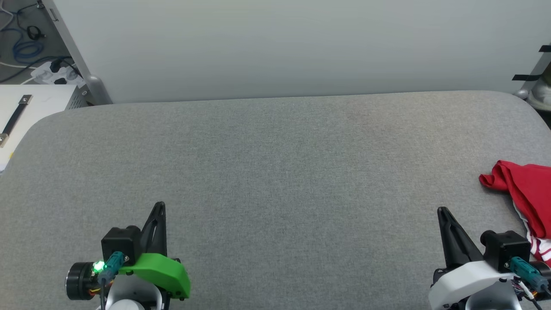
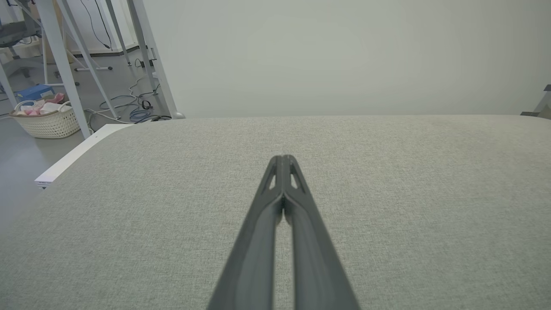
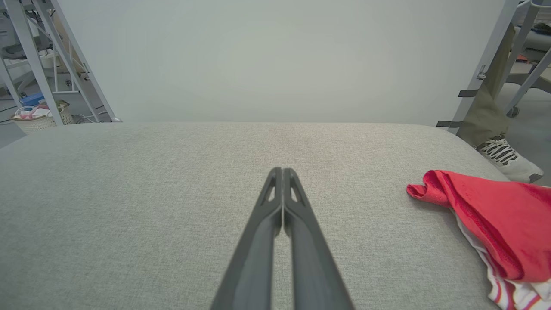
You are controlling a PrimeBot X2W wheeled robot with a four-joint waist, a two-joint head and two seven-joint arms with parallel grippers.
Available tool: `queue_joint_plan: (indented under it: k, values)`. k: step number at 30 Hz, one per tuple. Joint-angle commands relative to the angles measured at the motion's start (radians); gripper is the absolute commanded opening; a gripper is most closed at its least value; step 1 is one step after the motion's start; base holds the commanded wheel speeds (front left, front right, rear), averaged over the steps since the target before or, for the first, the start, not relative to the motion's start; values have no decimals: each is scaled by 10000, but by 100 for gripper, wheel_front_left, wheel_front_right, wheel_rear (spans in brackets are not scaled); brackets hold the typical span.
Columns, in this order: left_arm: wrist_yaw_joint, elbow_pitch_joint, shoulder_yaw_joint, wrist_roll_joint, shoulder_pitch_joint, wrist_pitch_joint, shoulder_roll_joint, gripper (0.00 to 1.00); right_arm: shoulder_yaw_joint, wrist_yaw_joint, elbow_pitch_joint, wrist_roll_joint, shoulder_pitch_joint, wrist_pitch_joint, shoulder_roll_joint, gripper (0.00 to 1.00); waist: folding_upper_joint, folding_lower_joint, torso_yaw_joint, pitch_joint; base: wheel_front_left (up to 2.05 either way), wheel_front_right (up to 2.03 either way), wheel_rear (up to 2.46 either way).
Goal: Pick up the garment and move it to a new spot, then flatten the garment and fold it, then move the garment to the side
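The garment (image 1: 527,196) lies folded at the right edge of the grey padded table (image 1: 275,172), red with a strip of red-and-white striped trim at its near end; part of it runs out of view. In the right wrist view the garment (image 3: 490,219) sits to the right of my fingers. My right gripper (image 1: 443,212) rests at the lower right, shut and holding nothing, a short way left of the garment. My left gripper (image 1: 160,206) rests at the lower left, shut and holding nothing. Both pairs of fingertips touch in the wrist views, left gripper (image 2: 283,158) and right gripper (image 3: 282,171).
A pale wall panel (image 1: 284,47) stands behind the table's far edge. A person's shoe (image 3: 508,157) and trouser leg stand beyond the far right corner. Metal frame legs, floor cables and a white basket (image 2: 45,118) lie off the left side.
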Motion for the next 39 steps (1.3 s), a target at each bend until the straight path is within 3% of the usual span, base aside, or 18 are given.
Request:
queue_joint_plan:
  k: [1, 39]
  values:
    - [-59, -78, 59, 163, 66, 69, -115, 0, 31, -5, 70, -118, -185, -4, 2, 0, -1, 0, -3, 2, 0, 0, 0]
    - [-282, -833, 671, 1398, 108, 803, -858, 0, 116, -8, 622, -629, -713, 35, 3, 0, -1, 0, -70, 55, 0, 0, 0]
